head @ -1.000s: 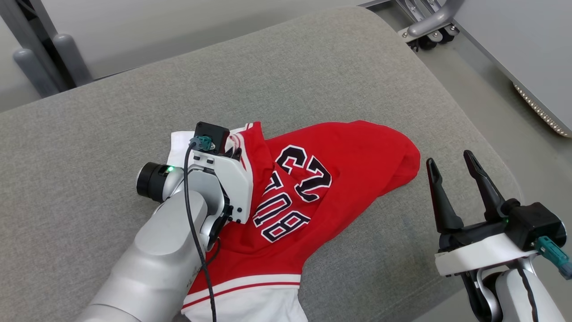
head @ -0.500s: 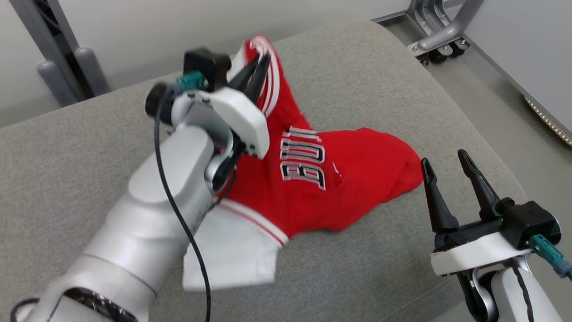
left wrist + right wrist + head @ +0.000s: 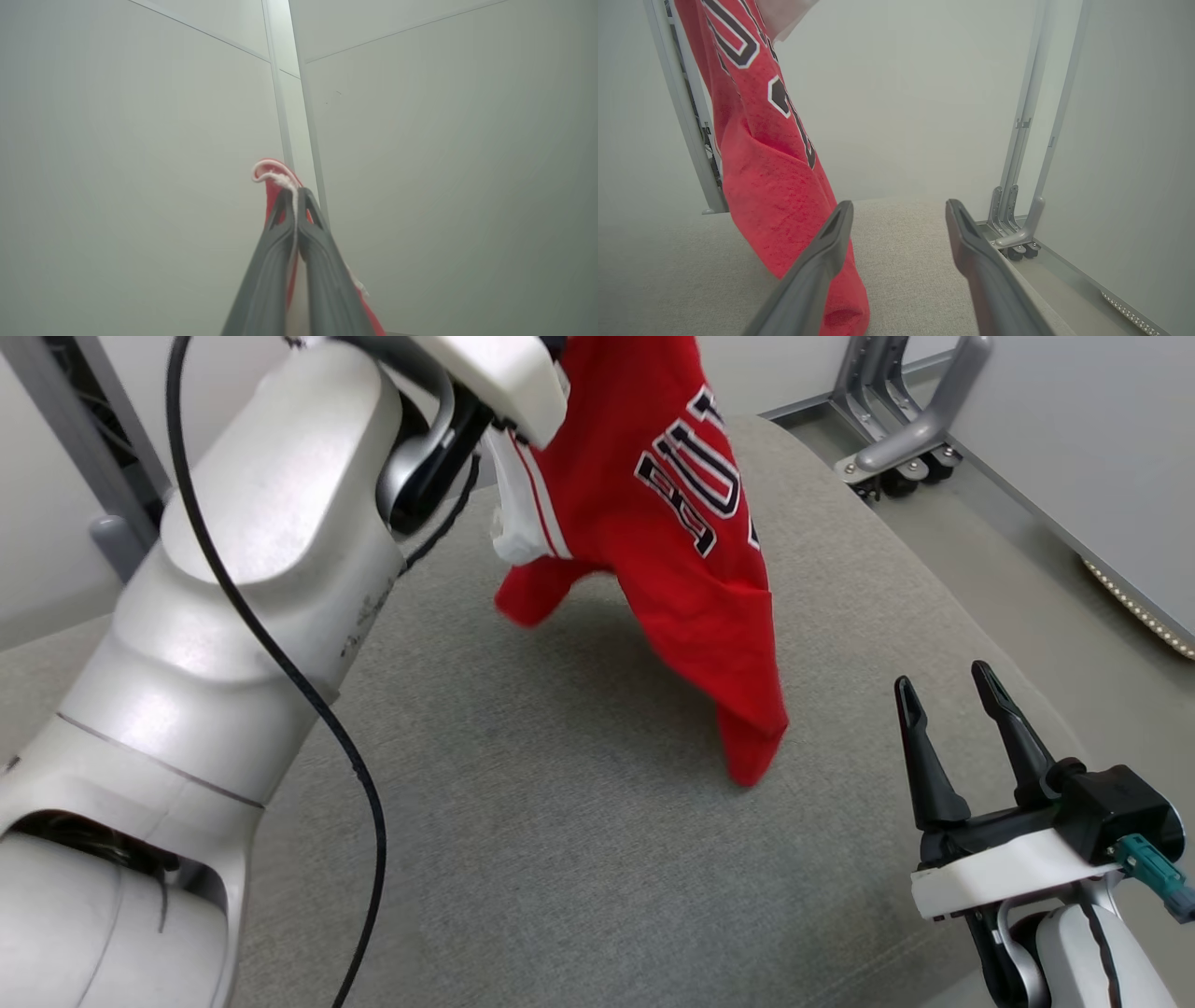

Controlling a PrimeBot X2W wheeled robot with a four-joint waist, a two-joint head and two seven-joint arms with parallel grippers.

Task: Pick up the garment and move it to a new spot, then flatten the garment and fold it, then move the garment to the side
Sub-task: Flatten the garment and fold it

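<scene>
Grey cushion (image 3: 560, 859) open — hanging garment (image 3: 691, 569) blocks its middle.

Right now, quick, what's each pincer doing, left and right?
Left pincer: closed on the red jersey, which hangs from it.
Right pincer: open, holding nothing.

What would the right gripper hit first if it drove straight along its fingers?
Likely nothing soon: ahead of the open right gripper the way looks free, low over the grey cushion toward the wall. The hanging garment lies just left of that line; depth is unclear.
</scene>
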